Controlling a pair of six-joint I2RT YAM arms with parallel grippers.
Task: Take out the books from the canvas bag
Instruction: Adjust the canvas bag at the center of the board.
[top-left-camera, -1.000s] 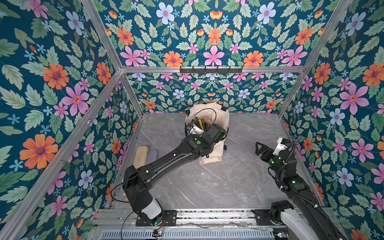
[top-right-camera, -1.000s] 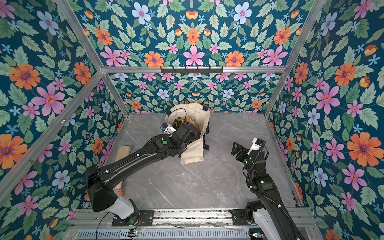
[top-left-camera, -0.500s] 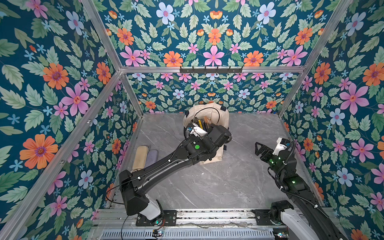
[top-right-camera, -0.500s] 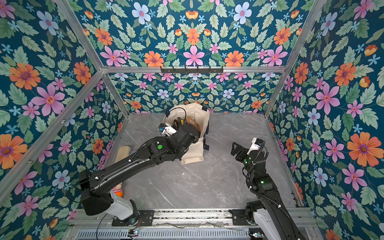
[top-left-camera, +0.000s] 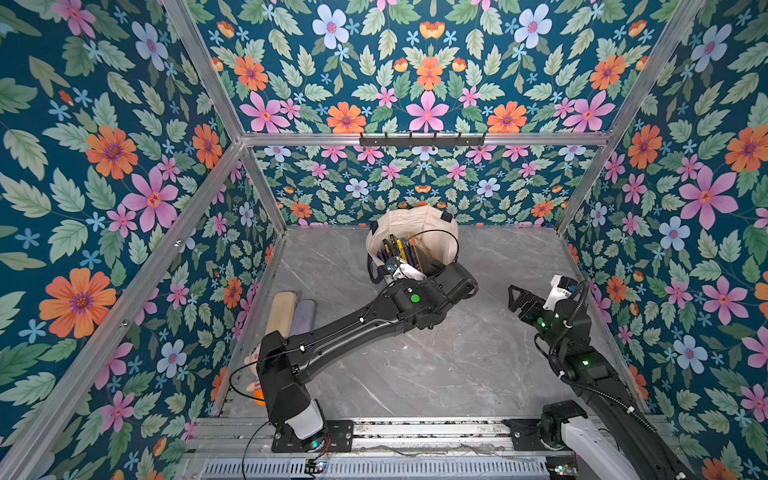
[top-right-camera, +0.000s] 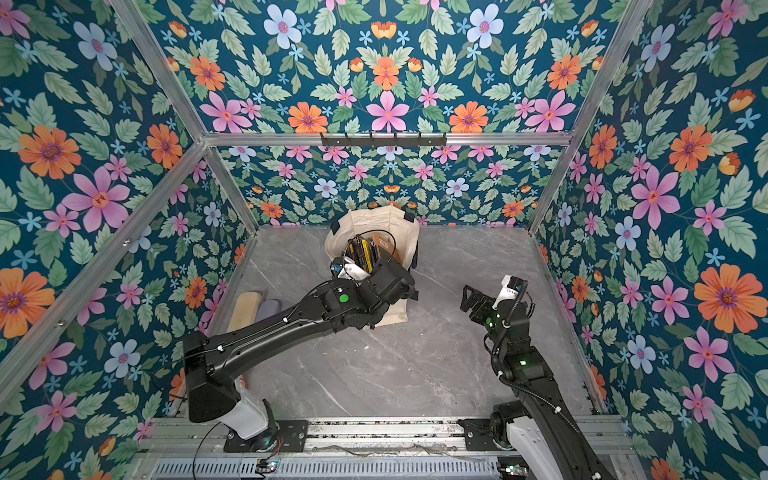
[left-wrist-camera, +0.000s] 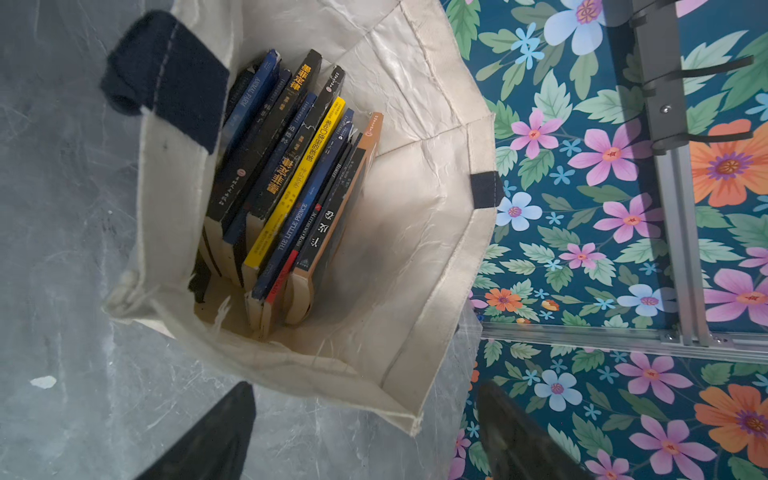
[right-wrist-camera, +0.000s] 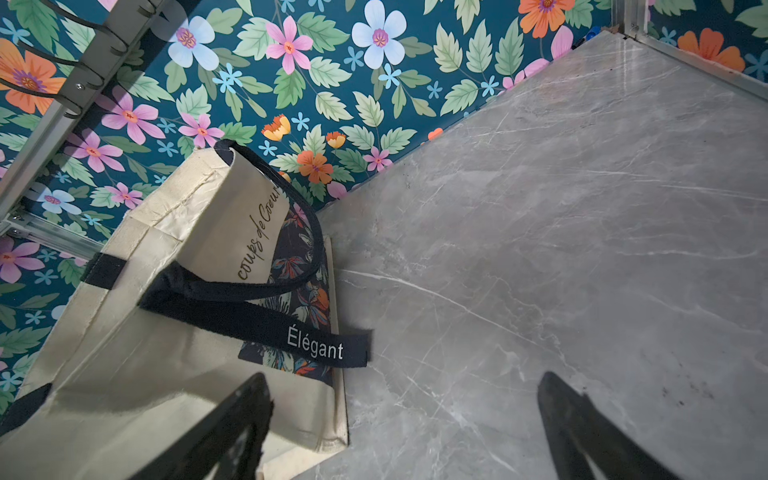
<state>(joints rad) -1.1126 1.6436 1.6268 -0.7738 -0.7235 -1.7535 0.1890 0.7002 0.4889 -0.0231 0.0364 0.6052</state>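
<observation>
Overhead, left jaws wide above books (left-wrist-camera: 291, 178) in canvas bag (left-wrist-camera: 415, 208); right jaws wide, empty.

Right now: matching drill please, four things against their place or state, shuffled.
Things:
1. hook rack
2. left pincer
3. yellow-spined book
4. right pincer

Place or state:
A. spine up inside the canvas bag
B. open, beside the bag, holding nothing
C. fixed to the aluminium rail on the back wall
D. open, poised at the bag's mouth

Pairs: 1-C, 2-D, 3-A, 4-B.
</observation>
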